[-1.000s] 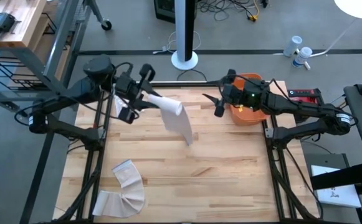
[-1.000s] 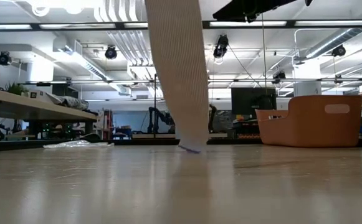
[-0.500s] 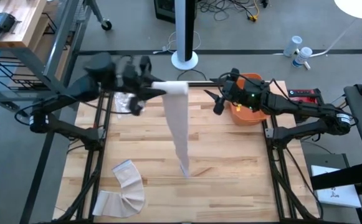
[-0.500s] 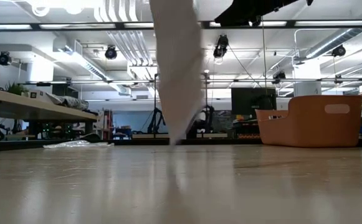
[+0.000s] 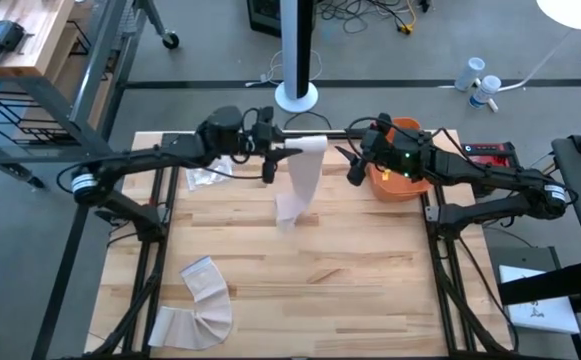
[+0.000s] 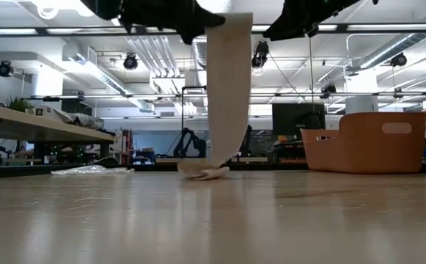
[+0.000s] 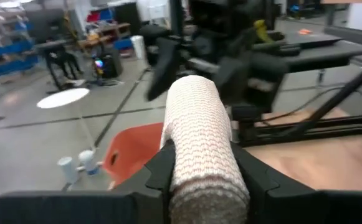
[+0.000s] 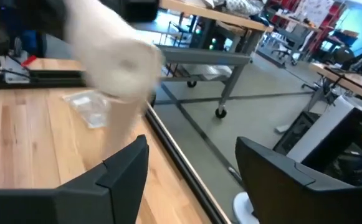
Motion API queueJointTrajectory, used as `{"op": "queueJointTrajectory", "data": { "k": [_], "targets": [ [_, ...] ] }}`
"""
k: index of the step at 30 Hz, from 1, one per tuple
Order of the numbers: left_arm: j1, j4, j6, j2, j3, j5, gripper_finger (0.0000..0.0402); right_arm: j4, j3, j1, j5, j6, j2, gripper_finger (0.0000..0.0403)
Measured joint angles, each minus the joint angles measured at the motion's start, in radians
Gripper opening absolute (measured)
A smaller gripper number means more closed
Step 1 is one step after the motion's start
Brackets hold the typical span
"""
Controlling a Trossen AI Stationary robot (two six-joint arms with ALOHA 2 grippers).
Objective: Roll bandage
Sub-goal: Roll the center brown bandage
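Bandage (image 5: 300, 175), orange bin (image 5: 402, 180) beside

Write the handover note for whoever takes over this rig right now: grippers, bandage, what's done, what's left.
Left gripper: shut on the bandage roll, held high over the table's far side.
Right gripper: open, empty, just beside the roll, in front of the orange bin.
Bandage tail hangs down; its end is bunched on the table.
Done: partly rolled.
Left: wind up the hanging tail.
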Motion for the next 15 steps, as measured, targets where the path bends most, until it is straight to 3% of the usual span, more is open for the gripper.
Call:
{"op": "queueJointTrajectory", "data": {
  "k": [9, 15],
  "targets": [
    [0.086, 0.059, 0.068, -0.009, -0.008, 0.249, 0.0094, 0.05, 0.018, 0.0, -0.055, 0.019, 0.0, 0.0272],
    [0.076, 0.018, 0.246, -0.022, -0.03, 0.262, 0.0094, 0.184, 0.017, -0.003, -0.215, 0.121, 0.0, 0.0294]
  ]
}}
